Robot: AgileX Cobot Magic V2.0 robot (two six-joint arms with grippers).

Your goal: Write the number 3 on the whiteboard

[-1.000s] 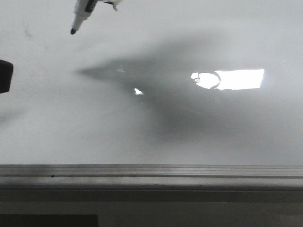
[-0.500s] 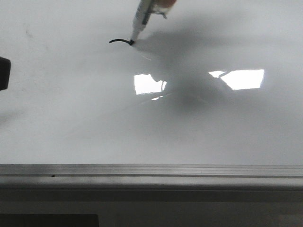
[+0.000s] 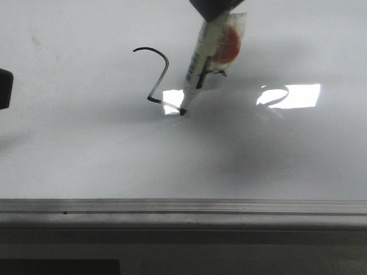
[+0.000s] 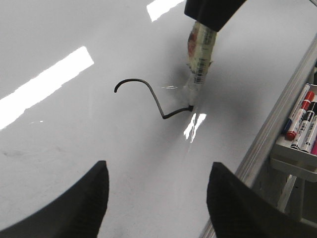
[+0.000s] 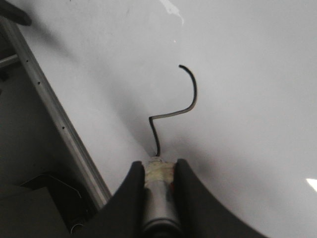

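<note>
The whiteboard [image 3: 86, 154] fills the front view, glossy, with a bright reflection. On it is a partly drawn number 3 [image 3: 160, 74]: an upper hook and a kink. It also shows in the left wrist view [image 4: 148, 94] and the right wrist view [image 5: 185, 101]. My right gripper [image 5: 159, 166] is shut on a white marker [image 3: 198, 71] whose tip touches the board at the end of the stroke. My left gripper [image 4: 156, 176] is open and empty, hovering above the board away from the stroke.
A grey metal edge strip [image 3: 183, 207] runs along the board's near side. A tray with several markers [image 4: 302, 124] hangs beyond the board's edge in the left wrist view. A dark object [image 3: 4, 89] sits at the front view's left border.
The marker has moved right and toward the near edge, touched the board and drawn the upper hook and the kink. One second ago the board showed only a short curved stroke.
</note>
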